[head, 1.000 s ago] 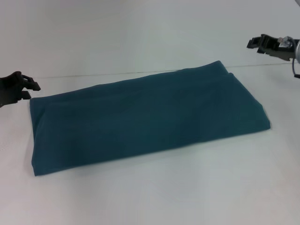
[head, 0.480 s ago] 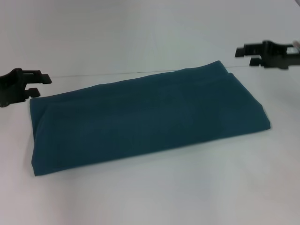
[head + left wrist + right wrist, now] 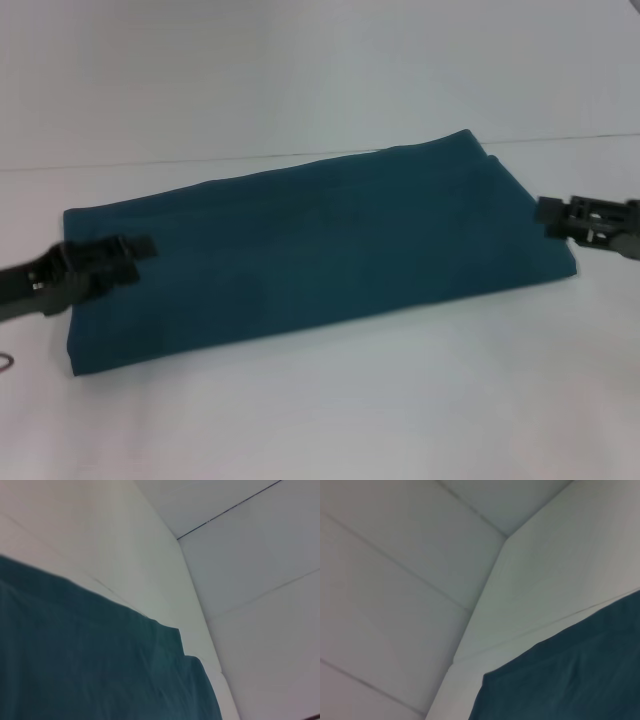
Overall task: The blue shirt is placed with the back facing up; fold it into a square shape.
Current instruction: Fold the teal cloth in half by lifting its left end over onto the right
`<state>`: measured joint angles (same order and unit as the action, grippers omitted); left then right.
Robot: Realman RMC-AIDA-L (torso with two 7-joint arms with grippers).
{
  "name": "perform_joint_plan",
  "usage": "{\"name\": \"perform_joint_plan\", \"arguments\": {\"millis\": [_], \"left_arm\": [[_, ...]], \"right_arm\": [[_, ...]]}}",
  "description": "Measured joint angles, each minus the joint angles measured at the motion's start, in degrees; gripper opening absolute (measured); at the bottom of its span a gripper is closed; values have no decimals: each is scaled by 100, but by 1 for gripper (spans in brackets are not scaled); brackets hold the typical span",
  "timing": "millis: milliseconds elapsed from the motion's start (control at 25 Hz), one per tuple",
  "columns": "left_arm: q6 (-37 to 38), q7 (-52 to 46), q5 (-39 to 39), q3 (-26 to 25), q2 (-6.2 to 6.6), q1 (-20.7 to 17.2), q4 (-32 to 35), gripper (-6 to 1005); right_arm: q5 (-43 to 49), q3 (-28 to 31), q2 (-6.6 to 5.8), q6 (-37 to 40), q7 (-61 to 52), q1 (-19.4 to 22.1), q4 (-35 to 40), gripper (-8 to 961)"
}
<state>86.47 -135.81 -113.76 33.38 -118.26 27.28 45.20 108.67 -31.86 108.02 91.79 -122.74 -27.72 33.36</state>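
Observation:
The blue shirt (image 3: 320, 250) lies flat on the white table (image 3: 350, 420), folded into a long band that runs from the near left to the far right. My left gripper (image 3: 128, 258) is low over the shirt's left end, fingers apart and empty. My right gripper (image 3: 548, 218) is at the shirt's right end, just beside its edge, also open and empty. The left wrist view shows the teal fabric (image 3: 90, 670) with a stepped corner. The right wrist view shows another corner of the shirt (image 3: 570, 685).
The table's white surface carries on behind the shirt. A thin seam line (image 3: 250, 157) runs along the table behind the shirt. White table surface lies in front of the shirt.
Both grippers have come inward from behind the shirt's far corners. The left one is now over the left end, the right one at the right end. The shirt has not moved.

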Motion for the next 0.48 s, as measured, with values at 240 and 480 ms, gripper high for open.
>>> {"name": "perform_joint_plan", "arguments": {"millis": [240,480], "left_arm": [[-378,54,144,-343,-22,-15,-540,664],[-1233,-590,126,-488,34,42,-981,774]], "right_arm": [[13,423,84,-255,139,195,-119,831],[30,433,192,-754,144,109,-147,907]]}}
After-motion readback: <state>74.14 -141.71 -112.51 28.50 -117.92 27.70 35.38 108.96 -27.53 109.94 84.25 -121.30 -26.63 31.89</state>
